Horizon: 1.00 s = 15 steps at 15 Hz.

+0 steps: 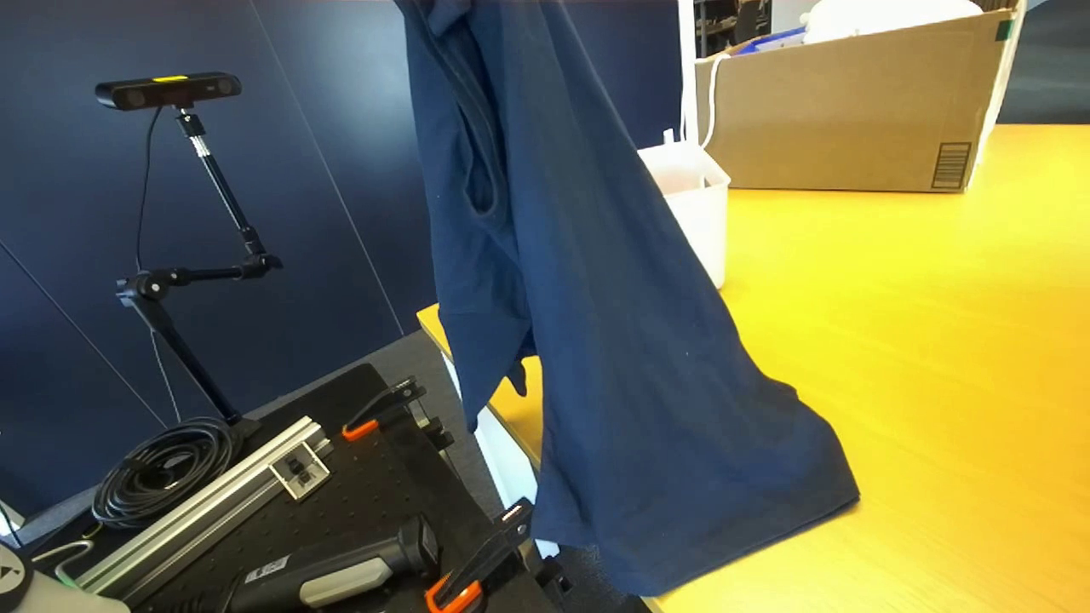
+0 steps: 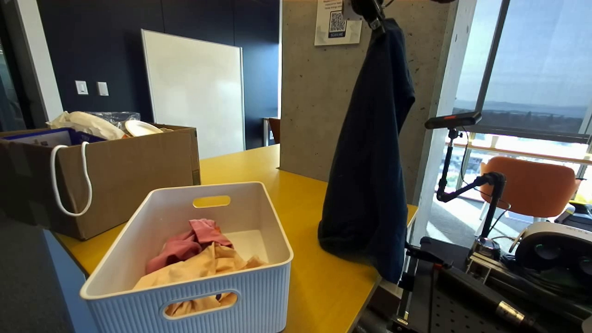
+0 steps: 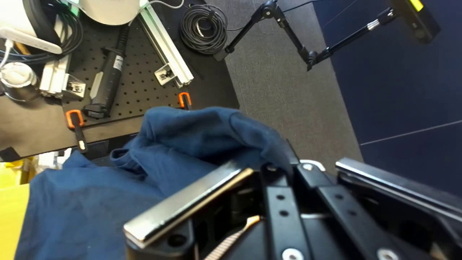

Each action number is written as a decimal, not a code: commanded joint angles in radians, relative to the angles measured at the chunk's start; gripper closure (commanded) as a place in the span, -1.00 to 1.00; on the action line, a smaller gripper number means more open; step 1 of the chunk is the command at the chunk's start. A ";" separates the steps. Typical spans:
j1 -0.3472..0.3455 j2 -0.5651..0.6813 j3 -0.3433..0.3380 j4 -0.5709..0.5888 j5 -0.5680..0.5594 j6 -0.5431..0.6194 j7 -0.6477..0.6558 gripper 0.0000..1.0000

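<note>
Nearly vertically, the blue cloth hangs by the edge of the desk, wide end of its long axis downward; my tool, jaws closed, pinches the narrow upper end.

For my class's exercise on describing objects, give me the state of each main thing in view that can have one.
Blue cloth: hanging in loose folds
End effector: closed, gripping that cloth
White bin: open-topped, partly filled
Pink cloth: crumpled
Peach cloth: crumpled
Cardboard box: open, filled above its rim
Cable: coiled
Camera stand: bent at its joints
</note>
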 commanded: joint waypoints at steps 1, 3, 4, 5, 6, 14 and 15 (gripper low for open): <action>0.026 -0.093 0.035 -0.033 0.098 0.000 0.015 0.98; 0.038 -0.144 0.042 -0.036 0.141 0.000 0.017 0.98; 0.043 -0.168 0.042 -0.038 0.158 0.000 0.016 0.98; 0.046 -0.184 0.037 -0.033 0.175 0.000 0.014 0.98; 0.043 -0.193 0.026 -0.030 0.189 0.000 0.008 0.98; -0.102 -0.108 -0.149 -0.153 0.172 0.027 -0.136 0.98; -0.121 -0.077 -0.175 -0.158 0.158 0.043 -0.148 0.98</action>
